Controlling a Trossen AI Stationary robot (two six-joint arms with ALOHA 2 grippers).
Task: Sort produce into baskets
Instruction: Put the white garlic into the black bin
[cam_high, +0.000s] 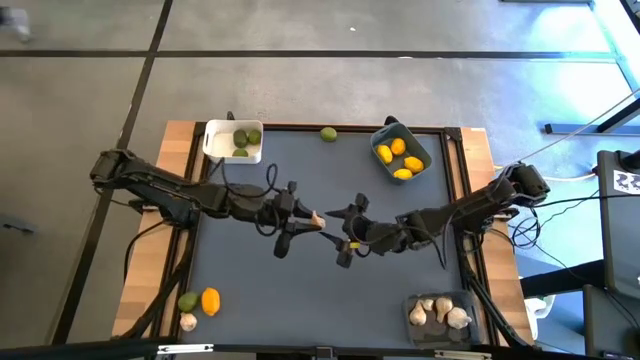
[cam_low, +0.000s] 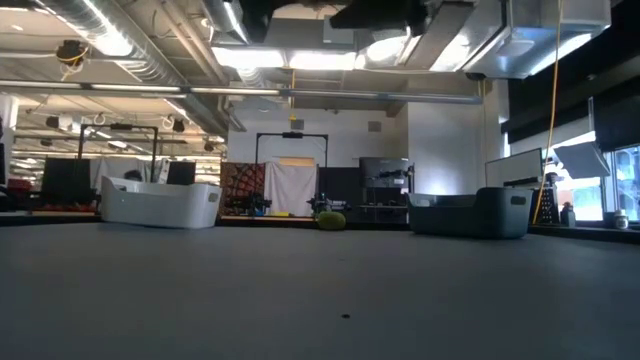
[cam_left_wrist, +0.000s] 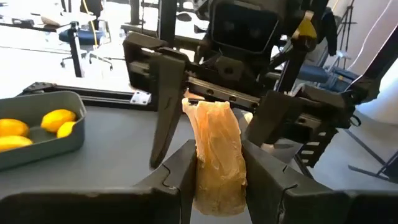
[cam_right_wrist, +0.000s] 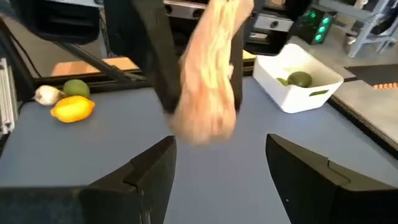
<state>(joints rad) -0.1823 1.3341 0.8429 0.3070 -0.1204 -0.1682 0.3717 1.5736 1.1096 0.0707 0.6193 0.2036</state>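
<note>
Garlic, a pale elongated piece (cam_left_wrist: 216, 155), is sitting between the two fingers of the left gripper (cam_high: 300, 222), which is closed on it above the middle of the grey table (cam_high: 300, 290). The right gripper (cam_high: 340, 233) is hanging just beside it, facing it, with its jaws standing open and holding nothing; in the right wrist view the pale piece (cam_right_wrist: 211, 74) is showing ahead of those open fingers, not between them.

Around them, the white basket (cam_high: 222, 148) is standing at the far left corner with three green fruits (cam_high: 245, 139) inside. The blue-grey basket (cam_high: 385, 135) is standing at the far right and is holding yellow lemons (cam_high: 404, 160). One green fruit (cam_high: 328, 134) is lying alone at the far edge, between these two baskets. The clear basket (cam_high: 412, 300) is at the near right corner with several garlic bulbs (cam_high: 440, 312) in it. At the near left corner a lemon (cam_high: 210, 301), a green fruit (cam_high: 187, 301) and a garlic bulb (cam_high: 188, 322) are lying close together on the table, outside any basket.
</note>
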